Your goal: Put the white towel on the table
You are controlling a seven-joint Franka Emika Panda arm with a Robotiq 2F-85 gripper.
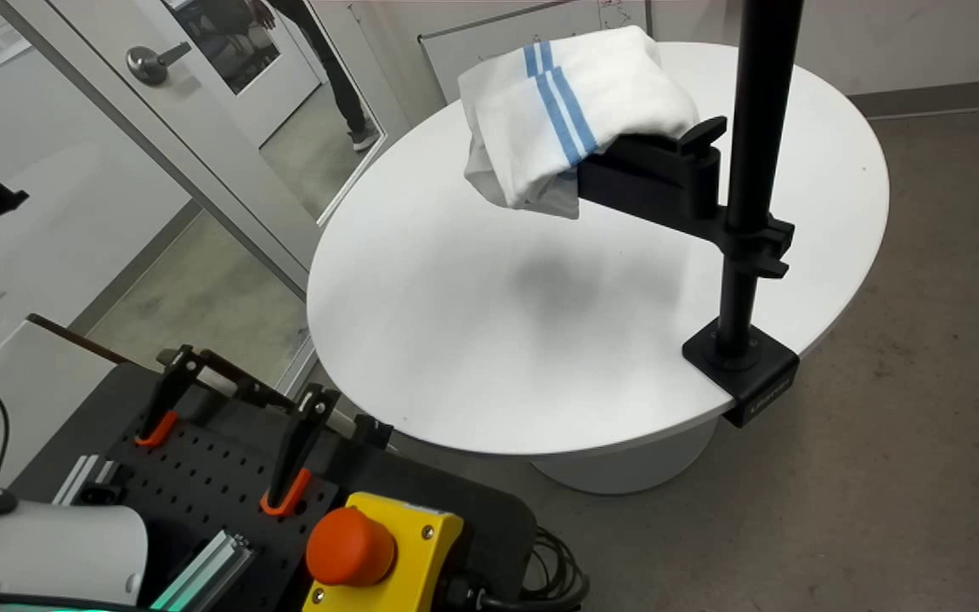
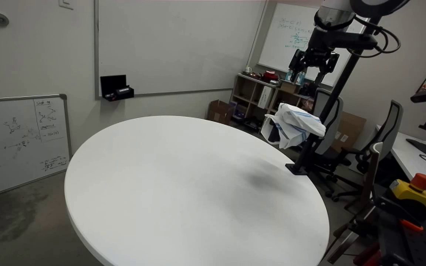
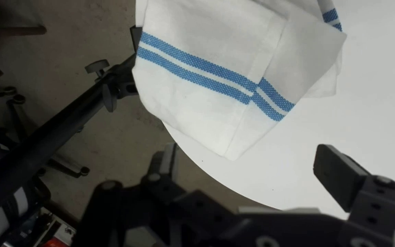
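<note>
Step in hand, as I read it: approach for the pick, place not started. White towel (image 1: 574, 110) is draped over the side bracket (image 1: 651, 191) of the black pole (image 1: 766, 119) clamped at the worktop (image 1: 455, 340) edge. It sits up above the worktop, loose edges hanging clear of it, shadow on the surface below. Next move should be: centre over the cloth, come down, close on the upper layers or a raised fold, then lift straight up before any sideways travel. Watch for snags: bracket sits under the cloth and there's a lever (image 1: 704, 134) right beside it, so a low drag could hook the fabric, and going too deep could pinch the bracket along with it. After that, swing over the bare middle of the worktop, lower, let go. Cloth looks soft, will probably sag once lifted, so I'd carry it high. Jaws: spread wide, nothing between them. In an exterior view they hang above the towel, tips down, with a visible gap, no contact. Wrist view agrees: one jaw each side of the frame, well apart, towel's near corner pointing toward the space between but apart from both. Exact height over the cloth I can't tell. Jaws are out of frame in an exterior view, so no cross-check there
</note>
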